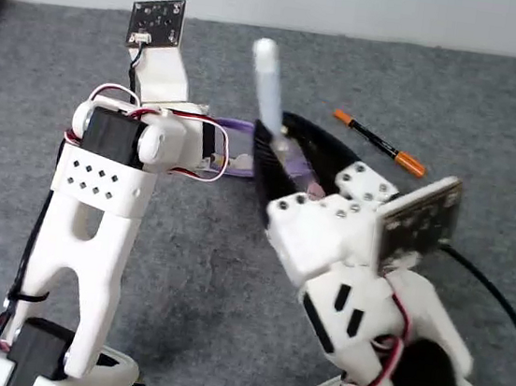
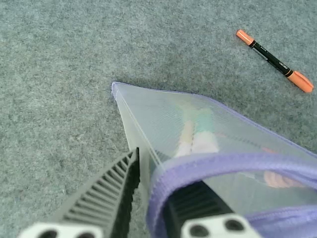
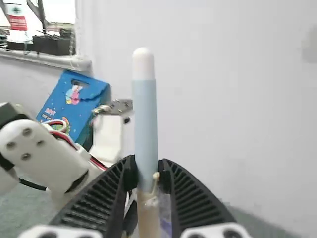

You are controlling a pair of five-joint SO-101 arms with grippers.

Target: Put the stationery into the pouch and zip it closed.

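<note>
Pinching pouch (image 2: 163, 119) rim, left gripper (image 2: 148, 171) was clamped on its wall — holding mouth open, I'd guess. Right gripper (image 3: 147, 171) squeezed pen (image 3: 144, 114) upright over that mouth, ready for drop. Marker (image 2: 274, 60) lay outside — nearby.

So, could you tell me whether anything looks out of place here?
One orange marker lies loose on the grey mat, apart from the pouch, so it's not packed yet. The blue pen sticks up from the right claw, and the left claw pinches the pouch's edge. Nothing looks spilled or damaged.
</note>
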